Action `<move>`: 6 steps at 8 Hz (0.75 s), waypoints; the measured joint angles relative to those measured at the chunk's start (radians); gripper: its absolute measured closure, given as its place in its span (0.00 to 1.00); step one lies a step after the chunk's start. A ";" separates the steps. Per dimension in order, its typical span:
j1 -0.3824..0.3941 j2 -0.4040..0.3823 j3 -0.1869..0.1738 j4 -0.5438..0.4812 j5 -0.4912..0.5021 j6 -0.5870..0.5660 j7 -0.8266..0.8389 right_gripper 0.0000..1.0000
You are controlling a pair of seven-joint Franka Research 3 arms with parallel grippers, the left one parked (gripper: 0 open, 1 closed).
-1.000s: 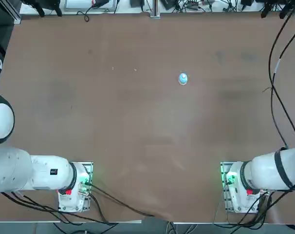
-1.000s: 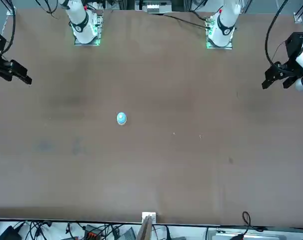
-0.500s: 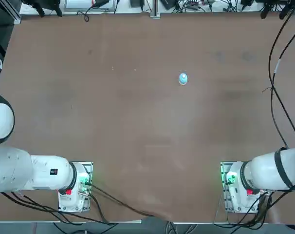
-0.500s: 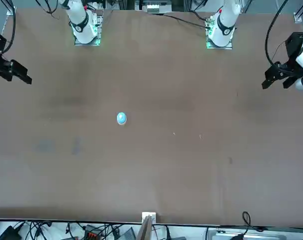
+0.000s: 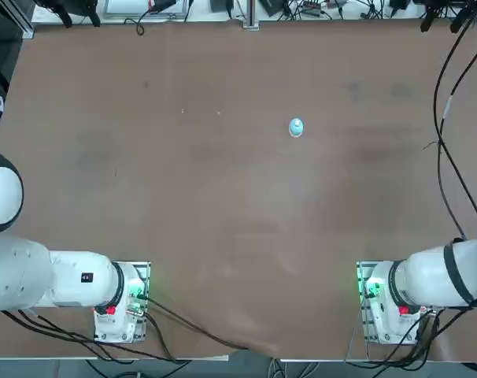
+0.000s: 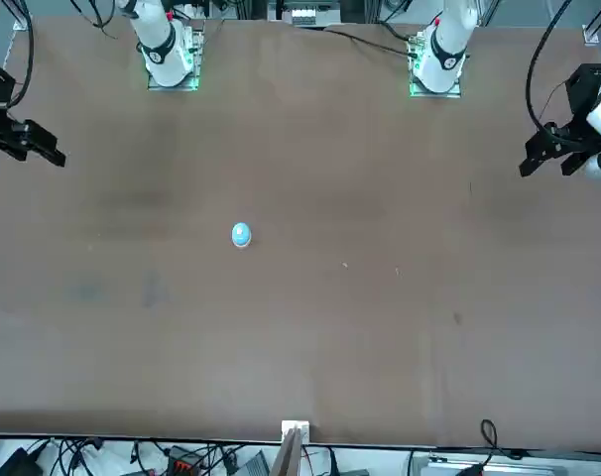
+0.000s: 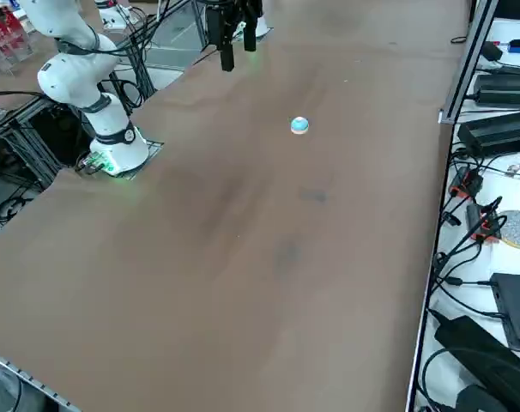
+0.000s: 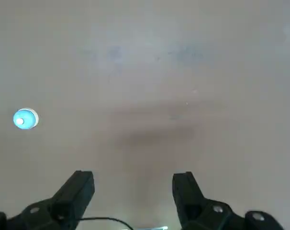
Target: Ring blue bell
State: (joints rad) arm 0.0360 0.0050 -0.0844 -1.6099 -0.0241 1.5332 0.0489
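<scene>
Listed as seen from the front view, left to right.

Black cable (image 6: pixel 28 59): one, curving down by the left edge beside the right arm.

Right gripper (image 8: pixel 133 173): black, two-fingered, held above the table. Fingers (image 8: pixel 80 187) wide apart, with brown tabletop visible between them. It shows at the left edge of the front view.

Right arm's base (image 6: pixel 172 55): white, with a dark band, mounted on a metal plate at the robot's side of the table.

Black cables (image 6: pixel 72 458): a tangle, lying on the white surface beyond the table edge nearest the front camera.

Black-and-red device (image 6: pixel 184 461): one, small, among the cables on that same surface.

Blue bell (image 6: pixel 241 234): one, small and round, light-blue dome with whitish rim and paler centre knob. Rests on the open tabletop, on the right arm's half of the table, well in from the edges. It is apart from the right gripper, off to one side of the space between the fingers.

Brown table (image 6: pixel 330 327): one, broad and flat, with faint darker smudges and tiny pale specks.

Metal post (image 6: pixel 291 451): one, pale, upright at the table edge nearest the front camera.

Looped black cable (image 6: pixel 489 433): one, at that same edge, farther right.
</scene>
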 joint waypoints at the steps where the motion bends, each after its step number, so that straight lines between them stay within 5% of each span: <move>1: -0.001 0.000 0.000 0.000 0.000 -0.001 0.000 0.00; 6: -0.003 0.008 -0.001 -0.001 0.000 -0.003 0.000 0.00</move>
State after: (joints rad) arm 0.0335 0.0125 -0.0854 -1.6109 -0.0241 1.5300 0.0493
